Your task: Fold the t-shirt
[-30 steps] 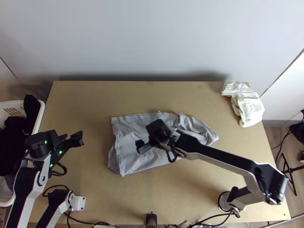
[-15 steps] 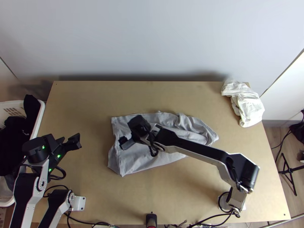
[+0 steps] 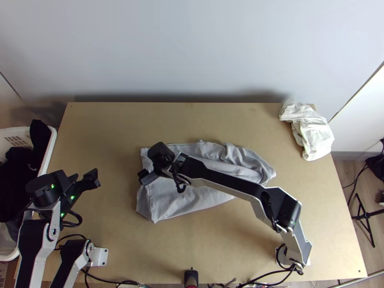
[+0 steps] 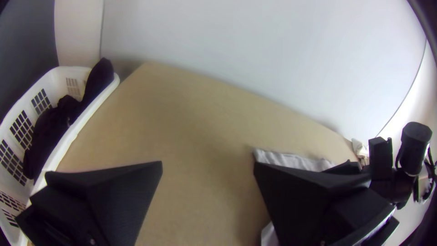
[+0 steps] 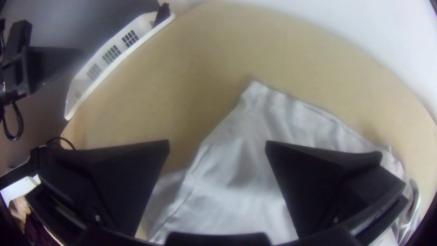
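Ok, R gripper [image 3: 145, 176] over grey tee [image 3: 182, 201], L gripper [image 3: 90, 178] over table [image 3: 115, 127], both w/ fingers apart

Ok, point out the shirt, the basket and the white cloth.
Shirt [image 3: 168, 204]: top view, on its near side.
Basket [image 4: 63, 146]: left wrist view, on the rim beside the table.
White cloth [image 3: 314, 137]: top view, on its middle.

Table [image 3: 182, 120] open beyond t-shirt [image 3: 180, 201]; right arm [image 3: 225, 182] bars middle, basket [image 3: 48, 152] bounds left side.

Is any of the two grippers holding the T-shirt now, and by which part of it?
Nothing is held. The right gripper is open over the grey T-shirt, and the left gripper is open too.
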Robot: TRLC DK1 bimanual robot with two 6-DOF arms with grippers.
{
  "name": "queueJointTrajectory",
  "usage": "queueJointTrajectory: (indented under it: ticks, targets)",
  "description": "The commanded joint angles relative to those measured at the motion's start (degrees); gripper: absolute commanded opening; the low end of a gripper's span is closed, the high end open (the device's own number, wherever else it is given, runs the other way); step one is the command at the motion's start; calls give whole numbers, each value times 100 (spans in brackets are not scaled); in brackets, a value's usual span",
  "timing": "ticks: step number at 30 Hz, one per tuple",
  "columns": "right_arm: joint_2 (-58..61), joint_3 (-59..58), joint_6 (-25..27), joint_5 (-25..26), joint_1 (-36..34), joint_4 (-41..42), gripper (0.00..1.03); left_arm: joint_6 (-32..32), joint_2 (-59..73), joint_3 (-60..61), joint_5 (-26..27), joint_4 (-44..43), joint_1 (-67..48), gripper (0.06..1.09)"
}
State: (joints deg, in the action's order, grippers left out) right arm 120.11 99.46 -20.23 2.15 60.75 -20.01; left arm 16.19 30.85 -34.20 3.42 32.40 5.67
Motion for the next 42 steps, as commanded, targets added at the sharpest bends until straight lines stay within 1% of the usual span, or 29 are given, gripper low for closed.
queueJointTrajectory:
  ticks: [1,7,12,16,17,18,19,20,21,22,23,26,30,37,42]
  targets:
    - [504,715,28,22,51,-231,98,-116,0,45,194,-67,347,103]
    - [671,785,230,92,121,-319,98,-265,0,97,467,-129,742,103]
    - [724,785,371,127,139,-504,98,-318,0,115,493,-129,778,103]
    - [733,768,458,251,121,-671,98,-318,0,106,546,-138,778,103]
    - [733,759,476,347,121,-715,97,-318,0,106,546,-147,786,103]
    - [733,750,511,435,130,-768,94,-318,0,106,546,-147,786,103]
    - [733,724,625,505,139,-811,86,-318,0,106,554,-147,786,103]
    - [724,698,748,664,174,-838,73,-318,0,106,554,-147,795,103]
    - [733,698,836,866,209,-829,52,-318,0,106,554,-147,804,103]
    - [733,706,933,962,235,-829,24,-327,0,106,563,-147,813,103]
    - [733,733,959,1006,235,-811,9,-335,-9,106,563,-147,813,103]
    - [715,794,959,1024,235,-811,10,-370,-9,106,563,-147,830,103]
    - [583,1032,959,1173,227,-811,9,-379,0,106,590,-147,830,103]
    - [205,2271,959,1332,165,-811,9,-362,70,141,695,-296,804,103]
    - [100,3202,1135,1376,24,-688,9,-168,211,80,739,-481,619,103]
